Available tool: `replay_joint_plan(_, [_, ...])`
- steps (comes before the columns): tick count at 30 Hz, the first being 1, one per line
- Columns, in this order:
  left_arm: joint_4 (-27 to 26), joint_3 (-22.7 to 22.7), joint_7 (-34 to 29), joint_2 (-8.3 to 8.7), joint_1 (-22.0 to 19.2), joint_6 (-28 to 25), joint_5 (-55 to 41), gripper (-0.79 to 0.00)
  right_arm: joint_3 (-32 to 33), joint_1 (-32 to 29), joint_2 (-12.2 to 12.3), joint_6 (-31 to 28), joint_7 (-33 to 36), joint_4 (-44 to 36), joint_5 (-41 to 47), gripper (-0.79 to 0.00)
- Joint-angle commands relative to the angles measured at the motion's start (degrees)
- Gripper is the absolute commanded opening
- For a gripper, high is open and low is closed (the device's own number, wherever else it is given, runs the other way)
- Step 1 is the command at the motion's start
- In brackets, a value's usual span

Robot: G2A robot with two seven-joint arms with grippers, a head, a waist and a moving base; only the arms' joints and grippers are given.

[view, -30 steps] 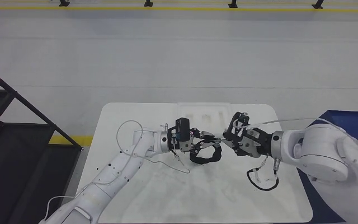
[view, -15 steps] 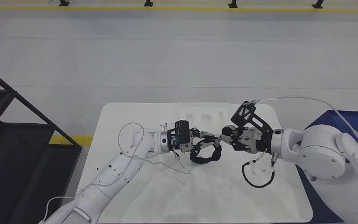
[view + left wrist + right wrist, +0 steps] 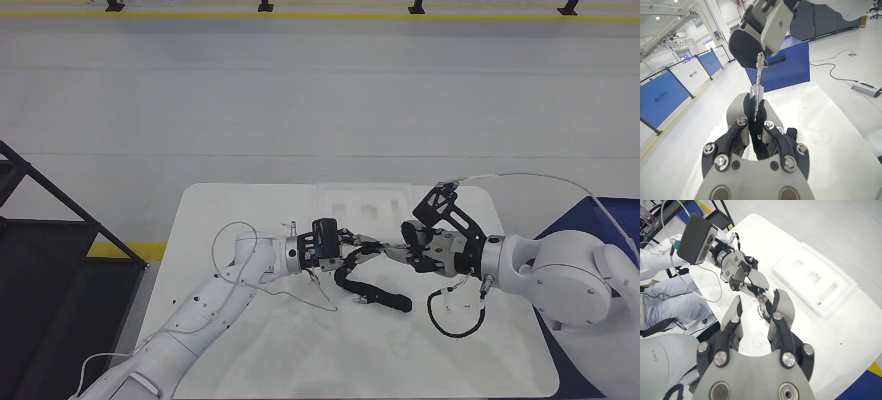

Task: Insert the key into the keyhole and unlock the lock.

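Now, step in hand: the key [image 3: 758, 75] sits in the keyhole [image 3: 762, 298]. The turn looks done, since the cable [image 3: 375, 290] makes no closed loop.
Left gripper [image 3: 755, 106]: clamped hard on the lock [image 3: 757, 91], which it holds above the middle of the table [image 3: 330, 350].
Right gripper [image 3: 758, 297]: fingers spread either side of the key's head, gripping nothing.
Cable: one end is at the lock. The free end sticks out in the air over the middle of the table.
Doing it well: if another twist is needed, close on the flat head of the key, not on the ring [image 3: 759, 310]. Keep the wrist in line with the lock so the blade doesn't bend. The left gripper's hold has to resist the twist or the lock will spin with it.
Watch for: dragging the key out crooked.
Count, task things: one lock, one cable, one key in the hole and one ring on it. I cannot tell whether a spare key hangs there.
Count, the rest: one foam tray [image 3: 840, 279] with three pockets, against the far edge.
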Motion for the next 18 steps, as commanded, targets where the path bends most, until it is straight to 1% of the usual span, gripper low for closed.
replay_joint_plan(1, [0.7,0.0,-0.8,0.04,0.0,0.3,0.4,-0.785,0.4,-0.3,0.0,-0.6,-0.5,-0.2,-1.0,0.0])
replay_joint_plan(9, [4.3,-0.1,-5.0,0.52,0.0,-0.3,2.6,-0.785,2.0,-1.7,0.2,-6.2,-2.6,0.4,-4.2,0.0])
replay_joint_plan(13, [6.4,1.4,-6.8,0.33,0.0,-1.3,3.7,-0.785,2.4,-1.8,0.3,-9.6,-3.2,1.8,-5.6,0.0])
replay_joint_plan(18, [9.3,3.8,-8.6,-0.23,-0.5,-2.8,4.8,-0.785,2.0,-1.2,0.2,-13.1,-2.4,4.0,-6.5,0.0])
